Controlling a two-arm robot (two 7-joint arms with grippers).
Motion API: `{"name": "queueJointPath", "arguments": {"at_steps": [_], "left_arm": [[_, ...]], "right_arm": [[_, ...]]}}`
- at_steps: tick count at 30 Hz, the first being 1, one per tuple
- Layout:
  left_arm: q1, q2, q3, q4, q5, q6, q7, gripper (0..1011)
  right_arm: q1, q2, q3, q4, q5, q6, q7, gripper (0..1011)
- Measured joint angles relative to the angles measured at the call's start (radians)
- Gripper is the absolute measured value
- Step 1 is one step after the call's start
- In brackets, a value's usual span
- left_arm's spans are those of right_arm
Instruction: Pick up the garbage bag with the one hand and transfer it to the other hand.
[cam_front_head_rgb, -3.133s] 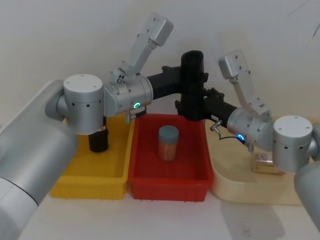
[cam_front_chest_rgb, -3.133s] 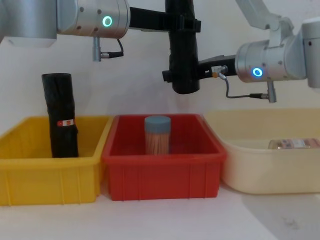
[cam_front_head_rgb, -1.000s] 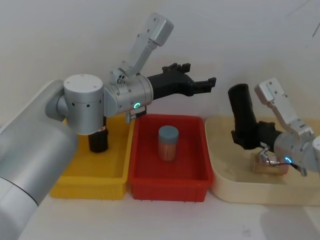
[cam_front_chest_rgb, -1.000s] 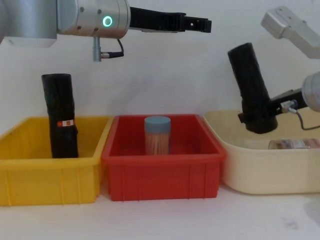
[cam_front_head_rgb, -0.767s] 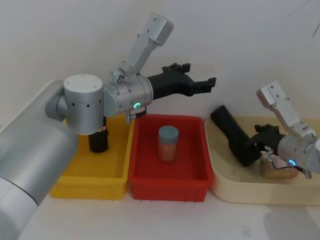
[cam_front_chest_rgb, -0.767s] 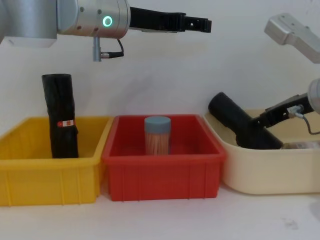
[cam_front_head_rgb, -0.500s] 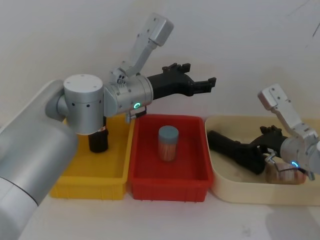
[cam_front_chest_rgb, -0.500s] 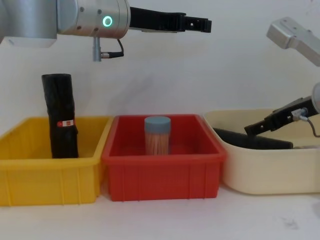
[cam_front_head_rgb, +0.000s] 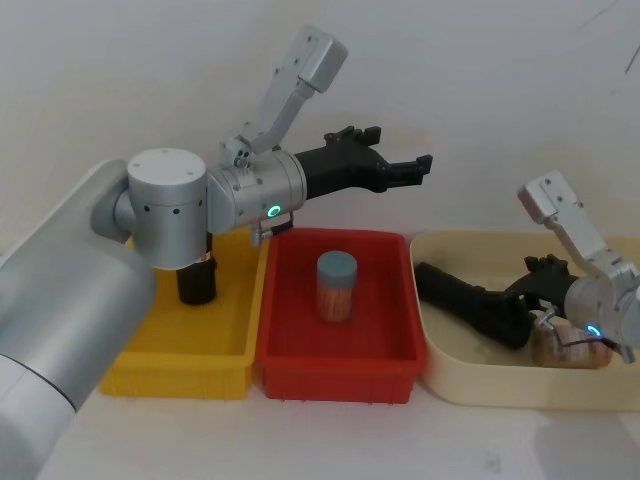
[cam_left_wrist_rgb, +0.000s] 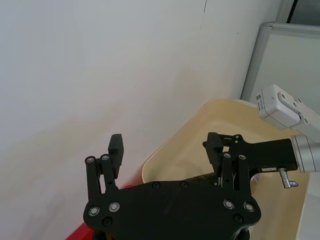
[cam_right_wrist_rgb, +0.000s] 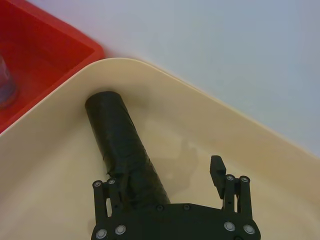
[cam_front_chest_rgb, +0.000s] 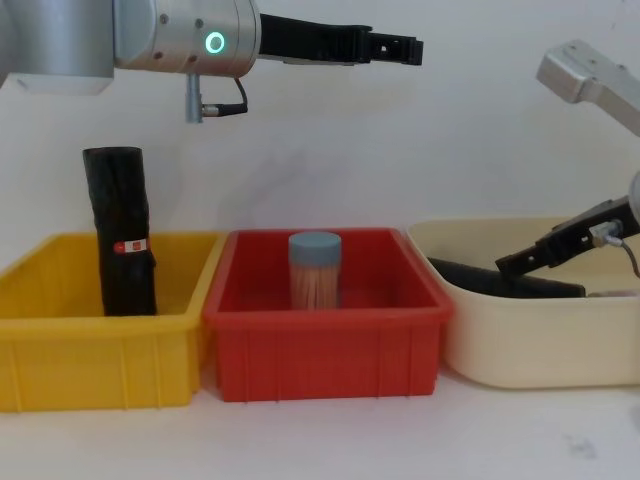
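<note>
While the garbage bag (cam_front_head_rgb: 468, 300) lies in the cream tub (cam_front_head_rgb: 450, 375), the right gripper (cam_right_wrist_rgb: 175, 182) straddles it, fingers apart; withdrawing could snag it. Left gripper (cam_front_head_rgb: 405, 172) spread, aloft.

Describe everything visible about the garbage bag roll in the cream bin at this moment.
The garbage bag is a matte black, tightly rolled cylinder with no label visible. It lies on its side on the floor of the cream bin, one end toward the red bin. The right gripper sits over its other end, jaws open around it, not clamped.
</note>
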Motion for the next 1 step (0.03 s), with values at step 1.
{"name": "queueJointPath", "arguments": {"at_steps": [1], "left_arm": [[0.0,0.0,0.0,0.0,0.0,0.0,0.0,1001]], "right_arm": [[0.0,0.0,0.0,0.0,0.0,0.0,0.0,1004]]}}
